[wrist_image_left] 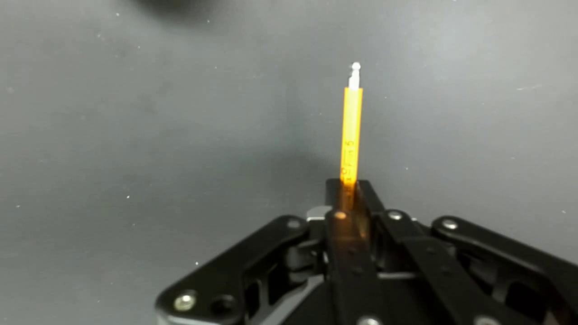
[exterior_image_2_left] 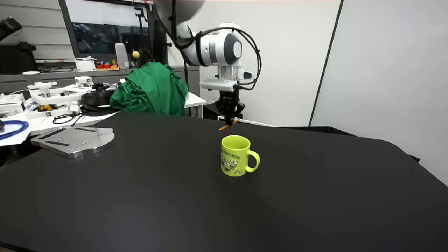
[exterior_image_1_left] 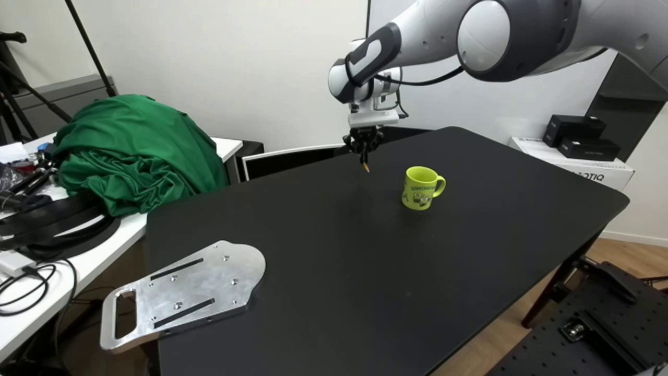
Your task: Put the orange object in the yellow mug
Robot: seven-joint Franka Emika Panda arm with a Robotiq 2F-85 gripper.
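The orange object is a thin stick with a silvery tip, seen in both exterior views [exterior_image_1_left: 366,168] [exterior_image_2_left: 224,127] and in the wrist view [wrist_image_left: 351,122]. My gripper [exterior_image_1_left: 364,158] is shut on it and holds it above the table; it also shows in an exterior view [exterior_image_2_left: 229,121] and in the wrist view [wrist_image_left: 350,192]. The stick juts out past the fingertips, tilted in an exterior view. The yellow mug [exterior_image_1_left: 419,189] stands upright, apart from the gripper, with its handle out to the side; it also shows in an exterior view [exterior_image_2_left: 232,159]. The wrist view does not show the mug clearly.
A flat silver metal plate [exterior_image_1_left: 203,282] lies on the black table [exterior_image_1_left: 334,303], partly over its edge. A green cloth bundle [exterior_image_1_left: 135,151] and clutter lie on a white side table [exterior_image_1_left: 117,250]. In the wrist view, a dark blur [wrist_image_left: 176,5] shows at the top edge.
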